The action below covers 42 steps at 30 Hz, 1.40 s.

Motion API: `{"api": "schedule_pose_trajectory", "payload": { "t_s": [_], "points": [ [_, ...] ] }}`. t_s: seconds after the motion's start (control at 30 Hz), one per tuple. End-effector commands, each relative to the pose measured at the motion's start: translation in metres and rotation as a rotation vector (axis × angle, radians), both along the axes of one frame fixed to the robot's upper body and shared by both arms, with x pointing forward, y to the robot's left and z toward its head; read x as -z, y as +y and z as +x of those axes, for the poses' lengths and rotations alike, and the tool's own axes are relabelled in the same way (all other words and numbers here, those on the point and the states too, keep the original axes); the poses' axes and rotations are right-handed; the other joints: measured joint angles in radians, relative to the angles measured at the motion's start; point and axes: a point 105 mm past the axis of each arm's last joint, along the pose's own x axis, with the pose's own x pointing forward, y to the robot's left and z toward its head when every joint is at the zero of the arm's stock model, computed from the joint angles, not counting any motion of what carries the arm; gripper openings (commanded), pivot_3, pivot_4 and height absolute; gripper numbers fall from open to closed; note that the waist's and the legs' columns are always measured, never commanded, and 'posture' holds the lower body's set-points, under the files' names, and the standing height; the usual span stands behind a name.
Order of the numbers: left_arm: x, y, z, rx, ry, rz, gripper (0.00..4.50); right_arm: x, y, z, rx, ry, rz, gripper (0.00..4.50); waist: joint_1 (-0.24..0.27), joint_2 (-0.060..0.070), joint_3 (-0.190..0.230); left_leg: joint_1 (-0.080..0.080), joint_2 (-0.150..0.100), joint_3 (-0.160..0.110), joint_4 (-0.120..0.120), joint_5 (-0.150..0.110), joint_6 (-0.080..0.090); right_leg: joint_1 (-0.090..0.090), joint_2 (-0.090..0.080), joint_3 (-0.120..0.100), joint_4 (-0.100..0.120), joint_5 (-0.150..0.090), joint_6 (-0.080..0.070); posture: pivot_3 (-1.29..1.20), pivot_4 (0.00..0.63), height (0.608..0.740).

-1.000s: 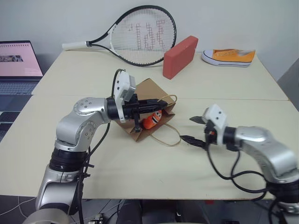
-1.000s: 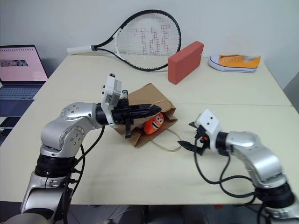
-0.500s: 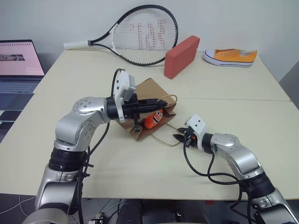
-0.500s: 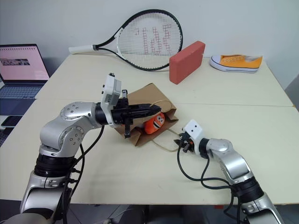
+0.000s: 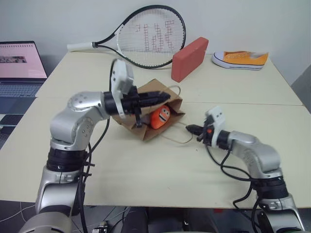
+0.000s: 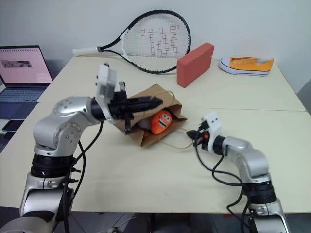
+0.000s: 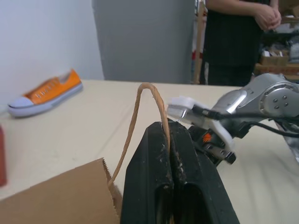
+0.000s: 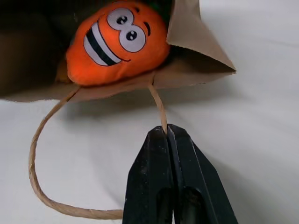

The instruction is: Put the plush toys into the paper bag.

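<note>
Right wrist view is showing my right gripper [image 8: 167, 133] pinching the near cord handle [image 8: 39, 186] while the left gripper [image 7: 170, 135] is clamping the far one, the carrot toy [image 8: 117, 42] lying in the paper bag [image 6: 146, 99] mouth, leftward.

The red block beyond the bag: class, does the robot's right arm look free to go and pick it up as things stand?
Probably not: the right gripper is shut on the paper bag's lower handle, so it would have to let go before going to the red block.
</note>
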Motion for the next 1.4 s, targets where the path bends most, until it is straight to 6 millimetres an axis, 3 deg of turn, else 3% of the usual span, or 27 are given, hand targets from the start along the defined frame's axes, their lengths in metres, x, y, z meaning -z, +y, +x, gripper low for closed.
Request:
{"api": "schedule_pose_trajectory", "payload": {
  "t_s": [0.03,0.23,0.37,0.73,1.0,1.1,1.4],
  "points": [
    [-0.022,0.008,0.001,-0.015,-0.066,-0.048,0.0,-0.049,-0.017,-0.008,0.0,-0.059,0.08,0.03,0.0,0.001,0.0,0.0,0.0,0.0,0.0,0.0,0.0,0.0,0.0,0.0,0.0,0.0,0.0,0.0,0.15,0.74],
    [-0.037,0.007,0.014,-0.037,-0.101,-0.095,0.0,-0.101,-0.036,-0.021,-0.022,-0.117,0.083,0.03,0.001,0.001,0.0,0.0,0.0,0.0,0.0,0.0,0.0,0.0,0.0,0.0,0.0,0.0,0.0,0.0,0.15,0.74],
    [-0.04,0.002,0.032,-0.081,-0.122,-0.107,0.0,-0.119,-0.045,-0.022,-0.016,-0.135,0.06,0.03,0.001,0.001,0.0,0.0,0.0,0.0,0.0,0.0,0.0,0.0,0.0,0.0,0.0,0.0,0.0,0.0,0.15,0.74],
    [-0.031,-0.011,0.045,-0.065,-0.099,-0.104,0.0,-0.129,-0.056,-0.026,-0.016,-0.14,-0.006,0.03,-0.002,0.001,0.0,-0.001,0.0,0.001,0.0,0.0,0.0,-0.001,0.0,0.0,0.0,0.0,0.0,0.0,0.15,0.74],
    [-0.024,-0.015,0.057,-0.103,-0.099,-0.062,0.0,-0.119,-0.04,-0.019,-0.011,-0.123,0.021,0.03,-0.001,0.001,0.0,-0.001,0.0,0.0,0.0,0.0,0.0,-0.001,0.0,0.0,0.0,0.0,0.0,0.0,0.15,0.74],
    [-0.021,-0.014,0.061,-0.123,-0.076,-0.044,0.6,-0.12,-0.037,-0.016,0.0,-0.145,0.024,0.0,0.0,0.001,0.0,-0.001,0.0,0.0,0.0,0.0,0.0,-0.001,0.0,0.0,0.0,0.0,0.0,0.0,0.15,0.74],
    [-0.027,0.009,0.04,-0.132,-0.09,-0.014,3.24,-0.136,-0.038,-0.022,-0.036,-0.207,0.02,3.07,-0.003,0.001,0.001,-0.001,0.0,0.0,-0.001,0.0,0.0,-0.001,0.0,0.0,0.0,0.0,0.0,0.0,0.15,0.74]
  ]
}}
